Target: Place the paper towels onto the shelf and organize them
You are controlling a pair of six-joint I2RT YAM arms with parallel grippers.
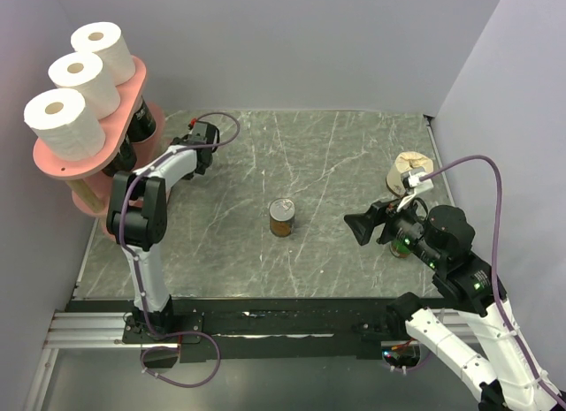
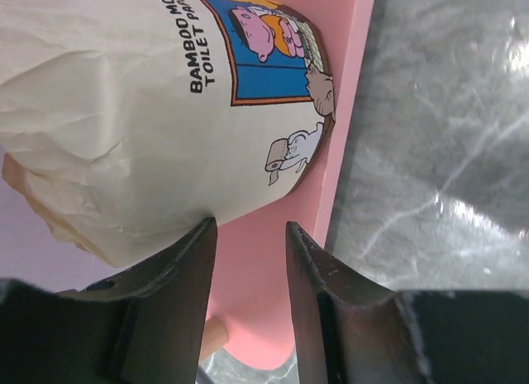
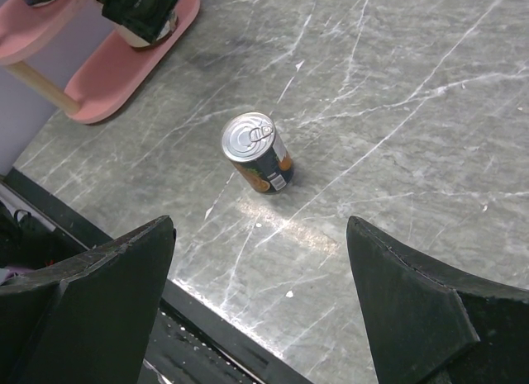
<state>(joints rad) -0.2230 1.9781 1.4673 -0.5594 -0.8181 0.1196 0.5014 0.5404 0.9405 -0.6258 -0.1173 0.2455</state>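
- One shelf lies straight ahead of the left gripper, whose jaws stand narrowly apart with nothing between them. A push forward could jolt the shelf and likely shake the three white rolls that stand in a row on its top tier.
- One cream roll sits on the shelf, just up and left of that gripper, with its lower edge at the left fingertip. A careless pull back might snag the crinkled wrapper and drag the roll off.
- Behind and beside the right gripper, whose jaws gape wide and empty, a second cream roll sits on the table. A hasty swing toward it could knock it away.
- The can stands just ahead of the right gripper and looks easy to topple on any forward reach.
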